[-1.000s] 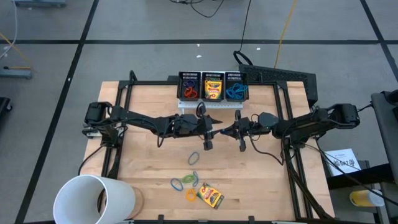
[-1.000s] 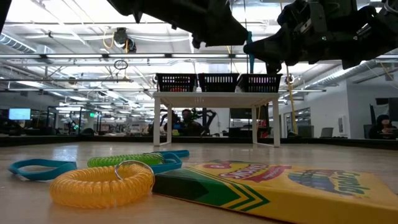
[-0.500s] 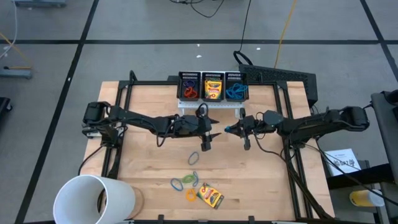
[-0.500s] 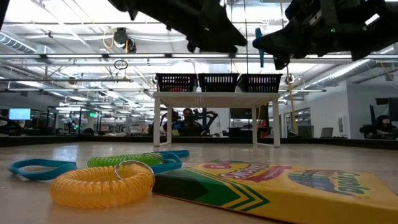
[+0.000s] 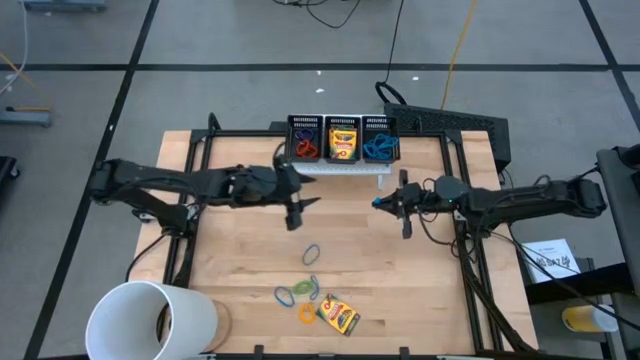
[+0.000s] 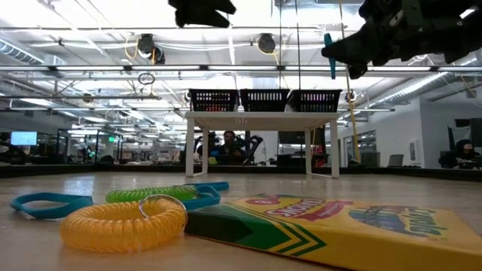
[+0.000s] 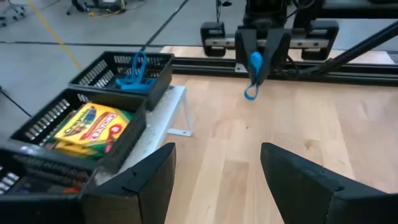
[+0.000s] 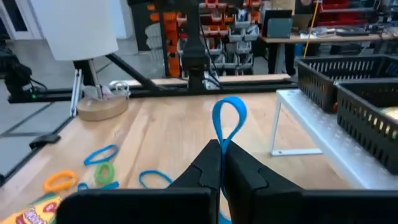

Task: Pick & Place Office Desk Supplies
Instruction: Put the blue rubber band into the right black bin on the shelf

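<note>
My right gripper (image 5: 384,203) hovers right of the table's middle, shut on a blue rubber band (image 8: 228,118). My left gripper (image 5: 297,206) hangs open and empty left of the middle, and its wrist view looks across at the right gripper (image 7: 256,53). Three black mesh bins (image 5: 343,140) stand on a white riser at the far edge. They hold red and blue bands, a crayon box (image 7: 92,126) and blue bands (image 7: 134,70). Near the front edge lie loose bands (image 5: 297,292), one blue loop (image 5: 312,255) and a crayon box (image 5: 338,316), flat on the wood. My right gripper pinches the blue rubber band between its two fingertips, near the loop's middle. The fingers point level toward the table's left. The rest of the loop (image 7: 251,92) juts out past the fingertips, slack and lifted clear of the table.
A lamp with a large white shade stands at the front left corner. The riser's legs (image 8: 278,124) stand close beside my right gripper. Bare wood stretches between the grippers and the loose bands.
My left gripper has drawn back toward the table's left edge and risen, away from the right gripper. My right gripper has backed a little toward the right edge and up, keeping the blue band pinched.
</note>
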Available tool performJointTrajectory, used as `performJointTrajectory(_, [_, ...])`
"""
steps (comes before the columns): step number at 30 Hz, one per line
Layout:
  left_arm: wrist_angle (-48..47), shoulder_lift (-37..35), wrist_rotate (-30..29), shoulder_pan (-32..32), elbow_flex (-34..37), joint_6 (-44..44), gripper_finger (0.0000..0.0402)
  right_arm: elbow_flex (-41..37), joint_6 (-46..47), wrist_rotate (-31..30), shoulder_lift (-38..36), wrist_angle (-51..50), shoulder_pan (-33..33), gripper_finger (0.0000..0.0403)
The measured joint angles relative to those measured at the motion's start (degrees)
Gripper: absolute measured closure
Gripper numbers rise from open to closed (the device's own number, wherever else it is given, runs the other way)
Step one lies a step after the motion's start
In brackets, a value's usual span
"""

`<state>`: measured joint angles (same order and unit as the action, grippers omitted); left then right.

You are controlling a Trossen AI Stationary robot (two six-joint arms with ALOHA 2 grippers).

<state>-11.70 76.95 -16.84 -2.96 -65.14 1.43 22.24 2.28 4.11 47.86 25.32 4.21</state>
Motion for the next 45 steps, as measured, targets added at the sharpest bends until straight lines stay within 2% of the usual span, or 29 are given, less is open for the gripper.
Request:
performJointTrajectory(7, [12.29,-6.04,-5.26,0.36,12.84,0.13,0.0156,0.0,0.19,-5.96,-2.56,-3.16,-0.02,0.0403])
performJointTrajectory(11, [17.36,-9.95,-9.45,0.77,20.52,1.89,0.0156,0.0,-0.01,-11.34,-2.73,-0.56,0.89,0.0403])
performJointTrajectory(14, [21.67,-12.94,-12.44,1.37,25.5,3.76,0.0156,0.7,0.24,-11.56,-2.38,2.88,3.72,0.0403])
performJointTrajectory(18, [27.22,-14.06,-13.2,2.25,29.33,6.51,0.0156,4.87,1.49,-9.44,-0.96,0.55,9.15,0.0403])
performJointTrajectory(26, [26.58,-13.1,-13.18,2.36,29.96,8.13,0.0156,16.18,-0.79,-3.82,6.63,-9.36,21.3,0.0403])
performJointTrajectory(33, [26.96,-13.18,-13.18,2.36,29.89,8.11,0.0156,19.06,-1.83,-3.99,13.91,-9.74,30.62,0.0403])
performJointTrajectory(39, [26.93,-13.21,-13.16,2.36,29.89,9.02,0.0156,19.06,0.76,-3.9,16.81,-10.16,32.51,0.0391])
performJointTrajectory(45, [26.94,-13.21,-13.14,2.36,29.89,9.44,0.0156,19.06,0.99,-2.4,16.2,-10.17,32.48,0.0343])
